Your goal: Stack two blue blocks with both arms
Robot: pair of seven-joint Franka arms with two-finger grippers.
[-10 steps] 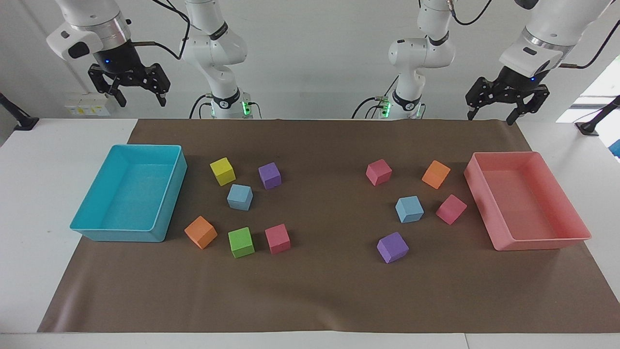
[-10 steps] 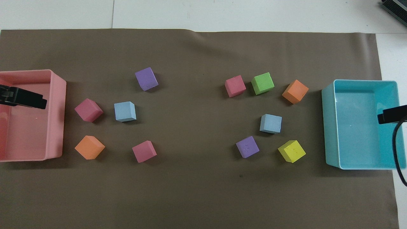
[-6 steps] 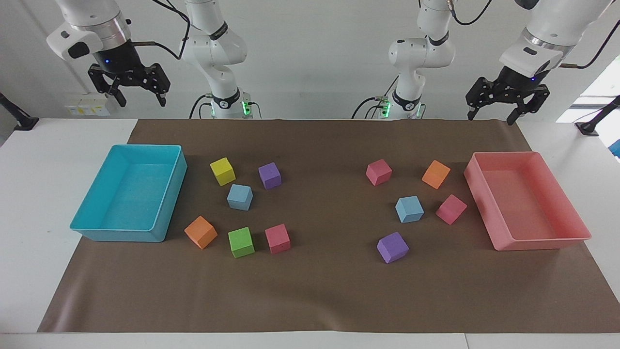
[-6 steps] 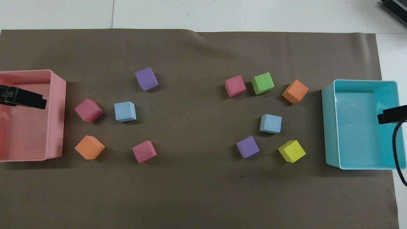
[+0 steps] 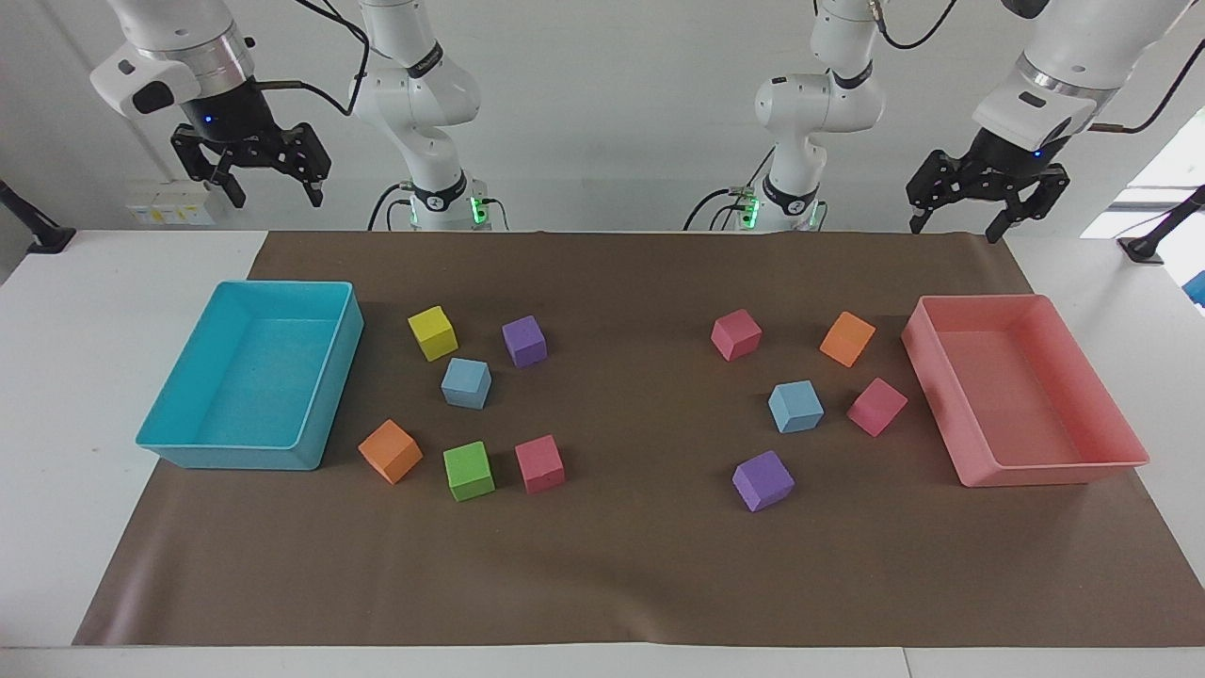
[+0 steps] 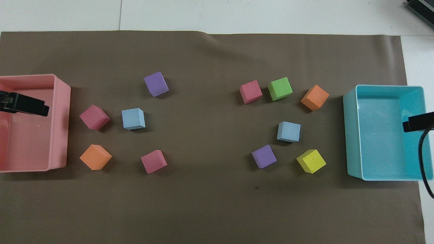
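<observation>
Bench state: 2 blue blocks apart, neither stacked.
One blue block (image 5: 466, 383) lies beside the yellow cube (image 5: 433, 332); the other blue block (image 5: 795, 407) beside a pink cube (image 5: 876, 407). Left pincer (image 5: 954, 224) and right pincer (image 5: 273, 194) hang raised, open, empty.

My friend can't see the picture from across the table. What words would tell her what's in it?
Two blue blocks sit apart on a brown mat among other coloured cubes, between a cyan tray and a pink tray. The open left gripper and open right gripper hang empty above the table.

Cubes – two blue (image 5: 466, 382) (image 5: 795, 406), three pink (image 5: 539, 463), two purple (image 5: 524, 340), two orange (image 5: 390, 451), one green (image 5: 469, 470), one yellow (image 5: 433, 332); two trays (image 5: 320, 395) (image 5: 941, 395).
</observation>
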